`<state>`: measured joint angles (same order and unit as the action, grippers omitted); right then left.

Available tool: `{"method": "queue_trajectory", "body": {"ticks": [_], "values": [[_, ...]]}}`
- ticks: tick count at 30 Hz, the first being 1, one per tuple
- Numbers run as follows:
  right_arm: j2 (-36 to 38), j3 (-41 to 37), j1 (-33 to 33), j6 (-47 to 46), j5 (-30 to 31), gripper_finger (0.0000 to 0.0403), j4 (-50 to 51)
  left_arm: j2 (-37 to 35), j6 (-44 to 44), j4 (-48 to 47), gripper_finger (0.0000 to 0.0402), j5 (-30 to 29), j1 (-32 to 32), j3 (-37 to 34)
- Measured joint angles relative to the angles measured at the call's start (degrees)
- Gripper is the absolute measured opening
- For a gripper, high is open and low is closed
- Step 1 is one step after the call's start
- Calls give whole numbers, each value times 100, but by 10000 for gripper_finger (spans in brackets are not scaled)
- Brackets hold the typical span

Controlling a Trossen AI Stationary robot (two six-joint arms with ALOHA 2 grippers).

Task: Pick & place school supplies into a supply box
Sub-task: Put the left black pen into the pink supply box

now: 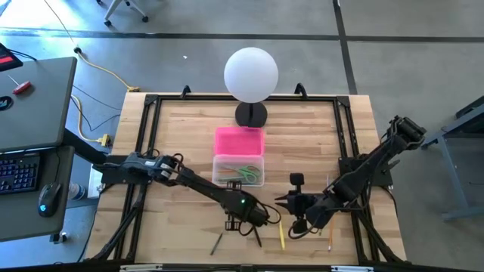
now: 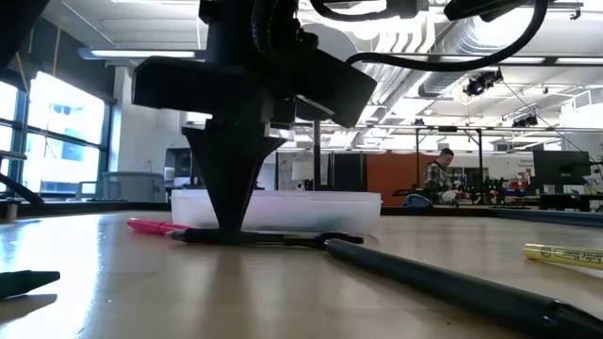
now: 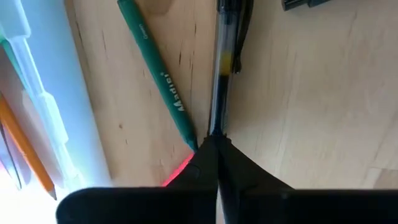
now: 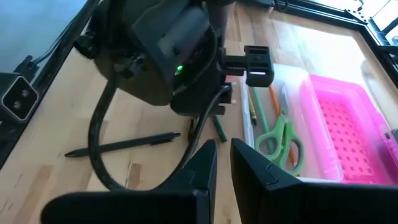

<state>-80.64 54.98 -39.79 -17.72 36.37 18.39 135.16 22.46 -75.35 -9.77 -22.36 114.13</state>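
Bare table left of supply box; globe lamp blocking behind it.
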Motion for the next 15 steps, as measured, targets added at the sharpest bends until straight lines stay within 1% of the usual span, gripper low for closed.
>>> {"method": "queue_trajectory", "body": {"ticks": [3,8,11,15], "values": [[-2,0,-4,-11,5,24,0,-1,-36,3,25,1,-2,2],[-96,-8,-2,-145,-171,27,-30,-7,31,43,20,107,-3,2],[-275,-287,12,-242,-197,37,-625,-10,134,42,29,122,-6,2],[-517,-834,46,123,-348,62,-1795,-7,181,-100,49,206,-8,196]]}}
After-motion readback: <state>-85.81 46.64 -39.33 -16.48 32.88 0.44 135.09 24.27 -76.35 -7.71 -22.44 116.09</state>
